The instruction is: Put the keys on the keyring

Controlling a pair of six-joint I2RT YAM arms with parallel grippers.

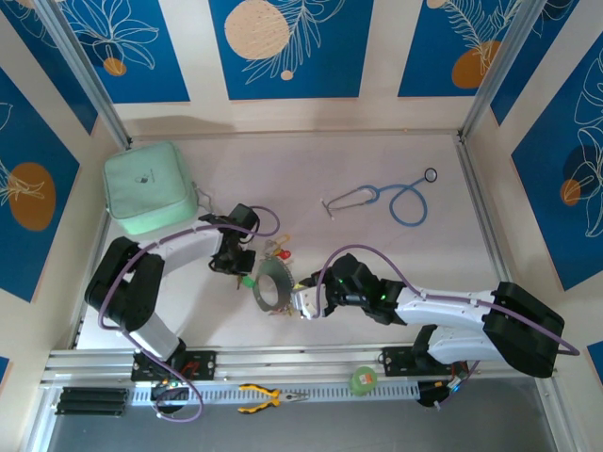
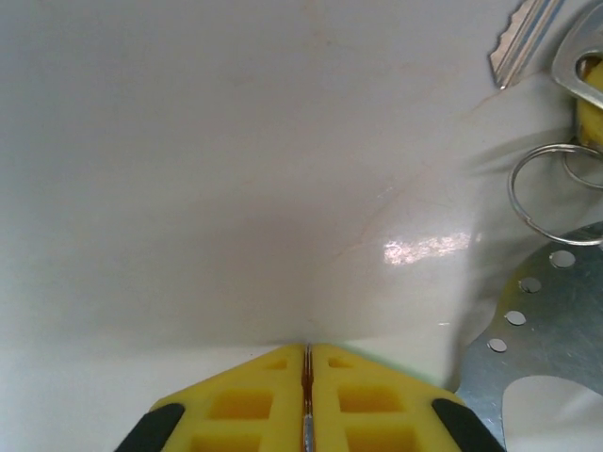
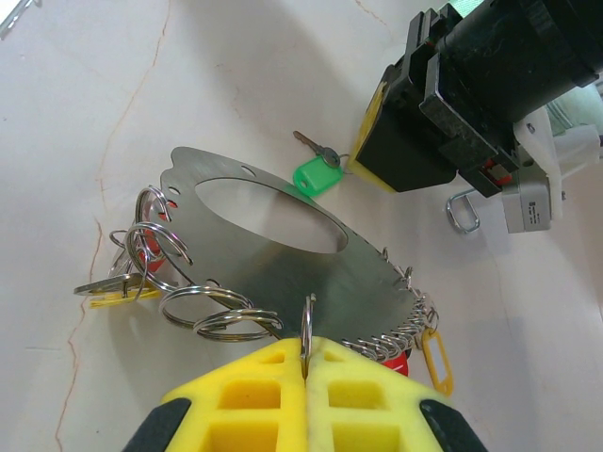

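As the counter [image 3: 188, 75] stands: you are mid-threading, by my reading. Several tagged keys already hang on the keyring [image 3: 283, 273], and one looks loose.
Right claw [image 3: 306, 348]: clenched on a split ring [image 3: 307, 325] that stands upright at the keyring's near rim.
Left claw [image 2: 307, 353]: pads close together at the green-tagged key's small ring, just off the keyring's opposite rim. I can make out a thin metal ring between them.
Keyring: a perforated steel disc with an oval cut-out, lying between the two claws. The oval's long axis runs crosswise to the right claw's reach. I cannot tell whether the gripped edge is lifted.
Green-tagged key [image 3: 317, 175]: at the keyring's far rim, between the keyring and the left claw. Its long axis runs outward from the keyring, tag toward the rim and blade pointing away.
Next move: you likely need the left claw to grip that key by its small ring and bring that to the held split ring. Keep the right claw steady.
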